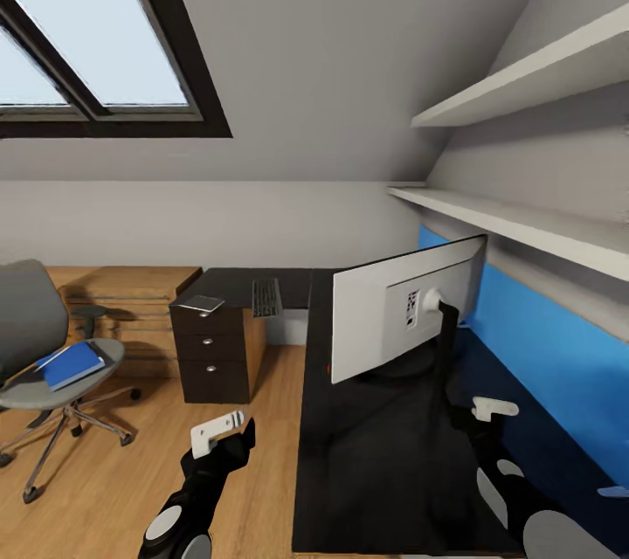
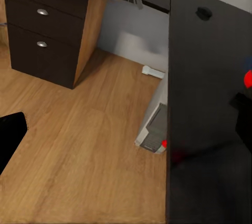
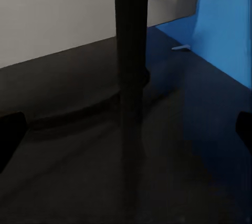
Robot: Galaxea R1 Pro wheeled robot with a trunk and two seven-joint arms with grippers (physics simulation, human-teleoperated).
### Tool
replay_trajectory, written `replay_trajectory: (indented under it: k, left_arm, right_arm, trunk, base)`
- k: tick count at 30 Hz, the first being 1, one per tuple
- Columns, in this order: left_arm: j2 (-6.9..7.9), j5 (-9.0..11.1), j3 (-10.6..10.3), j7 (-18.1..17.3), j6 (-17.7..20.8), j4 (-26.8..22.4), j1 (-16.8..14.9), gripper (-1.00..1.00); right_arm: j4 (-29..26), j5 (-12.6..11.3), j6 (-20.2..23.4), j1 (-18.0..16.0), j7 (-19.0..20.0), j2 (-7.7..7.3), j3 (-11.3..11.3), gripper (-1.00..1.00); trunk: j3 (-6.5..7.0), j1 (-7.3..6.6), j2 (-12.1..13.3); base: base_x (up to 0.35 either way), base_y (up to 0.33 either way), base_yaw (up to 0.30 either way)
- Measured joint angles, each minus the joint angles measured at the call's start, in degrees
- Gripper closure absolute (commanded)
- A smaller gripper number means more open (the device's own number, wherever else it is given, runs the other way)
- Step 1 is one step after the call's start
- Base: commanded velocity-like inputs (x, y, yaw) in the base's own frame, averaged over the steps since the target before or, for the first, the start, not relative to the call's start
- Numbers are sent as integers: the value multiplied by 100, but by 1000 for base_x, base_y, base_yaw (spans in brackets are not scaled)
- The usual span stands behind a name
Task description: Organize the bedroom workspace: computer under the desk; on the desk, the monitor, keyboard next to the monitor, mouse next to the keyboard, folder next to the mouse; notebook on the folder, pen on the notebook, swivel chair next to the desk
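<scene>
Two shelves (image 1: 524, 87) overhang monitor (image 1: 384, 323) on desk (image 1: 376, 454).

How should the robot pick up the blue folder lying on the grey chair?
Judging by its pose, grip the folder by a long edge, from above. It lies flat on the swivel chair seat, tilted a little, so the tool would pinch across its thin side, perhaps after nudging one edge past the seat rim.

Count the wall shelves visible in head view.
2. The upper shelf runs along the right wall high up; the lower shelf sits beneath it, just above the monitor. Both run out of frame; more may be hidden.
</scene>
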Motion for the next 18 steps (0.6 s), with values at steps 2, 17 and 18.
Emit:
replay_trajectory:
  k: [2, 17, 18]
  left_arm:
    - [0, 0, 2, 0, 0, 0, 0, -100]
    - [0, 0, 222, 4, 0, 1, 0, -100]
    - [0, 0, 222, 4, 0, 1, 0, -100]
  right_arm:
    - [-4, -1, 0, 0, 0, 0, -3, -100]
    - [-2479, -18, 3243, -3, -807, 1013, -18, -100]
    - [-2638, -19, 3481, -3, -889, 1067, -15, -100]
  trunk:
    - [0, 0, 0]
    - [1, -3, 0]
    - [1, -3, 0]
  base:
    - [-310, 101, 0]
    - [-243, 138, 0]
    - [-46, 23, 0]
